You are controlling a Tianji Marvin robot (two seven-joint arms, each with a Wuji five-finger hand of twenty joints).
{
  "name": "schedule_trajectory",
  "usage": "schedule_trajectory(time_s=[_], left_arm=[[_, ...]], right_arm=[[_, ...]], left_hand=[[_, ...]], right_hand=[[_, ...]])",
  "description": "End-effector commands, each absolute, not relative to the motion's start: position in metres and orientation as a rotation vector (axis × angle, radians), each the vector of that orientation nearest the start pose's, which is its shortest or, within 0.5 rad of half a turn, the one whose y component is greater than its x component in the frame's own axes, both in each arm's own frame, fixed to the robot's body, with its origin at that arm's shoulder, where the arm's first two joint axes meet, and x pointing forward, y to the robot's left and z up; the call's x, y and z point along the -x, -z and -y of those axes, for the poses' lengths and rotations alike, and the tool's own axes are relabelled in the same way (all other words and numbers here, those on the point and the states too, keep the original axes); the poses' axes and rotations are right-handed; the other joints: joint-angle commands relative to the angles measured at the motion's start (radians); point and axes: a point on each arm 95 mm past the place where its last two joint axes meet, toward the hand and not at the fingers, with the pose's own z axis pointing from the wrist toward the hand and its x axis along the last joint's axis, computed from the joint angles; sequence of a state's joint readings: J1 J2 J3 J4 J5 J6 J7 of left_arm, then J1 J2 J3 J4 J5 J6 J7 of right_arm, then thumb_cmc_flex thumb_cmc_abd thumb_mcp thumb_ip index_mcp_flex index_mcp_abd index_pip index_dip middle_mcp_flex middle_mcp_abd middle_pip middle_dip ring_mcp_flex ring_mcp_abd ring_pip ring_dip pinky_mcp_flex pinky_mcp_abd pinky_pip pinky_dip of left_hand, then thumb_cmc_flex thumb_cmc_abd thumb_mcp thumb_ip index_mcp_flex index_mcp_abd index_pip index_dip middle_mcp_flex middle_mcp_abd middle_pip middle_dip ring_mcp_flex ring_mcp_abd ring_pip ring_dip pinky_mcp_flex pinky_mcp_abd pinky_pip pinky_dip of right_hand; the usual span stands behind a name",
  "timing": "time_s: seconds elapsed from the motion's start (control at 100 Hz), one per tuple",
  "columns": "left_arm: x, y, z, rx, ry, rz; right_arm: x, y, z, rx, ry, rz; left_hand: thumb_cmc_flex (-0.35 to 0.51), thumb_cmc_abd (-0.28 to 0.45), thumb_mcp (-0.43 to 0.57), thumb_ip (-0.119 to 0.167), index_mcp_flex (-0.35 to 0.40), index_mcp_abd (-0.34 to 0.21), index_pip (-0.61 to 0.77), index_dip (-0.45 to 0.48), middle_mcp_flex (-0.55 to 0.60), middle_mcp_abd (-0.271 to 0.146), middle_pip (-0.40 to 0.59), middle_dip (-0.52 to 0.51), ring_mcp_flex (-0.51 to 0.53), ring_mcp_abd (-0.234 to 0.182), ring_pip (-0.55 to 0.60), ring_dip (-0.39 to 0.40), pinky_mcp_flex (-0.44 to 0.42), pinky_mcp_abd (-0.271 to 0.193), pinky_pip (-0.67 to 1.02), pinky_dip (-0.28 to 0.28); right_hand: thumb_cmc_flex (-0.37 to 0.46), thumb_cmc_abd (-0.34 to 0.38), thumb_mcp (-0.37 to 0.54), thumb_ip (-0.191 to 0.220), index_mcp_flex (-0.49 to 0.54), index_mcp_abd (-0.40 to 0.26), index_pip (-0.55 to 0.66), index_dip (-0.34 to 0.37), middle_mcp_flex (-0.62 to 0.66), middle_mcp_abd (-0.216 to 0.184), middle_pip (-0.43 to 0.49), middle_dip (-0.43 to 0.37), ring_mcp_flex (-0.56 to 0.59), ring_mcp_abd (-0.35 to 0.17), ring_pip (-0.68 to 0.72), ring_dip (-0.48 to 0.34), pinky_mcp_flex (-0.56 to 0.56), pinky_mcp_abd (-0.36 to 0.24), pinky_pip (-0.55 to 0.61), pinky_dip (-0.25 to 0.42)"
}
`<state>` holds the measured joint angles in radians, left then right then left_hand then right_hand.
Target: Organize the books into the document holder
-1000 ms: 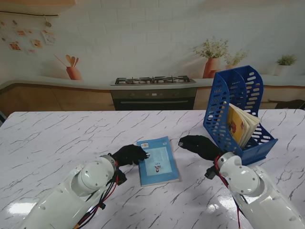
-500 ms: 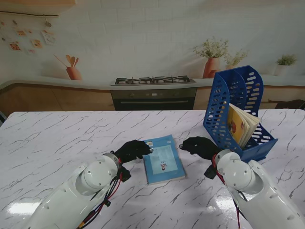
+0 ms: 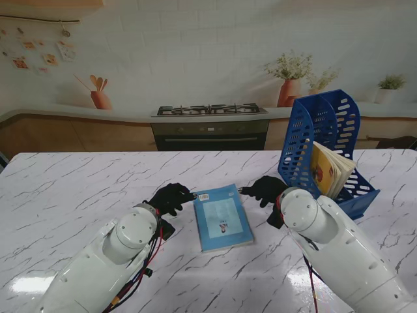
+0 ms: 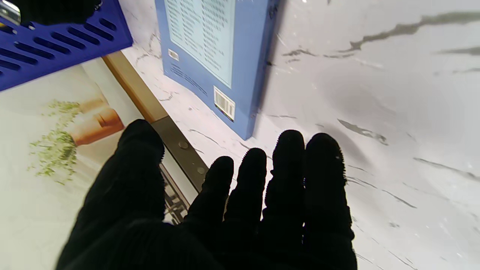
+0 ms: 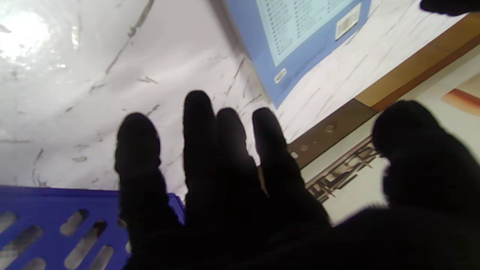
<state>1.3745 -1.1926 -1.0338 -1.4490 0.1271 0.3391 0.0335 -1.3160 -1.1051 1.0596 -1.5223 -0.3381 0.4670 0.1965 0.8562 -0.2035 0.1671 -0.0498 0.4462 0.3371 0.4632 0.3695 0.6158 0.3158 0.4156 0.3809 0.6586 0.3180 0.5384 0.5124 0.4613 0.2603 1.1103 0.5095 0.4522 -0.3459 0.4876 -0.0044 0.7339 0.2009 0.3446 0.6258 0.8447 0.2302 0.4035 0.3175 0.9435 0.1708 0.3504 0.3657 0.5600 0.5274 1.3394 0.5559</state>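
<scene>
Items are listed from left to right in the stand view.

1. Marble table (image 3: 78, 189): one, white with grey veins, bearing all that follows.

2. Left hand (image 3: 169, 197): one, black-gloved. In its wrist view the four fingers (image 4: 285, 168) are seen straight and pressed side by side, the thumb set apart; nothing is held. The fingertips are placed just beside the left far corner of the blue book; contact cannot be told.

3. Blue book (image 3: 222, 218): one, lying flat and closed on the table between the fingertips of both hands, a barcode label at its far left corner nearest the left fingertips.

4. Right hand (image 3: 266, 190): one, black-gloved. In its wrist view the fingers (image 5: 197, 123) are seen extended, slightly parted, the thumb held wide; nothing is gripped. The index tip is pointed at the far right corner of the blue book, near it; touching cannot be confirmed.

5. Document holder (image 3: 324, 154): one, blue perforated plastic, standing to the right of and beyond the right fingers.

6. Yellow book (image 3: 327, 171): one, already lodged in the holder, leaning, pages fanned.
</scene>
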Motion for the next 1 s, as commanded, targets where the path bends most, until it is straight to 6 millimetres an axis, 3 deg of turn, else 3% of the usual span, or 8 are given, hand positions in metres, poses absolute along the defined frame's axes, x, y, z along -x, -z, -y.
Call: schedule_trajectory(time_s=[0.0,0.36,0.67,0.99], left_arm=[[-0.44,0.354,0.052,2.244,1.614,-1.002],[-0.455,0.362,0.058,2.357,1.458,-0.977],[-0.459,0.367,0.067,2.498,1.369,-0.967],[-0.461,0.38,0.076,2.59,1.32,-0.966]], right_arm=[[-0.455,0.323,-0.022,2.619,1.699,1.534],[-0.475,0.345,-0.039,2.717,1.552,1.47],[-0.476,0.358,-0.055,2.711,1.476,1.442],[-0.468,0.37,-0.062,2.74,1.416,1.418]], left_hand=[[-0.021,-0.029,0.021,0.02,-0.026,0.036,-0.016,-0.017,-0.018,0.025,0.004,-0.021,0.035,0.036,-0.001,-0.012,0.04,-0.014,0.014,-0.015],[-0.044,-0.025,0.03,0.015,-0.031,0.123,-0.055,-0.045,-0.012,0.093,0.027,-0.034,0.049,0.078,0.022,-0.04,0.082,0.016,0.02,-0.034],[-0.041,-0.025,0.042,0.017,-0.056,0.203,-0.119,-0.079,-0.038,0.145,0.037,-0.032,0.047,0.1,0.042,-0.064,0.106,0.029,0.023,-0.055],[-0.026,-0.039,0.073,0.02,-0.055,0.223,-0.156,-0.091,-0.049,0.157,0.047,-0.028,0.044,0.103,0.046,-0.074,0.109,0.044,0.016,-0.067]], right_hand=[[-0.018,-0.034,0.013,-0.039,0.035,0.035,-0.002,-0.028,0.026,0.025,-0.011,-0.03,0.028,0.025,-0.003,-0.031,0.03,-0.013,0.051,-0.047],[-0.024,-0.071,0.029,-0.046,0.046,0.11,-0.013,-0.067,0.047,0.098,-0.029,-0.085,0.061,0.071,-0.017,-0.126,0.113,-0.052,0.032,-0.111],[-0.016,-0.073,0.031,-0.046,0.055,0.12,-0.002,-0.073,0.06,0.106,-0.028,-0.088,0.078,0.079,-0.012,-0.147,0.141,-0.061,0.035,-0.135],[-0.012,-0.059,0.032,-0.045,0.051,0.13,-0.001,-0.078,0.058,0.117,-0.03,-0.09,0.079,0.086,-0.014,-0.157,0.149,-0.06,0.036,-0.151]])
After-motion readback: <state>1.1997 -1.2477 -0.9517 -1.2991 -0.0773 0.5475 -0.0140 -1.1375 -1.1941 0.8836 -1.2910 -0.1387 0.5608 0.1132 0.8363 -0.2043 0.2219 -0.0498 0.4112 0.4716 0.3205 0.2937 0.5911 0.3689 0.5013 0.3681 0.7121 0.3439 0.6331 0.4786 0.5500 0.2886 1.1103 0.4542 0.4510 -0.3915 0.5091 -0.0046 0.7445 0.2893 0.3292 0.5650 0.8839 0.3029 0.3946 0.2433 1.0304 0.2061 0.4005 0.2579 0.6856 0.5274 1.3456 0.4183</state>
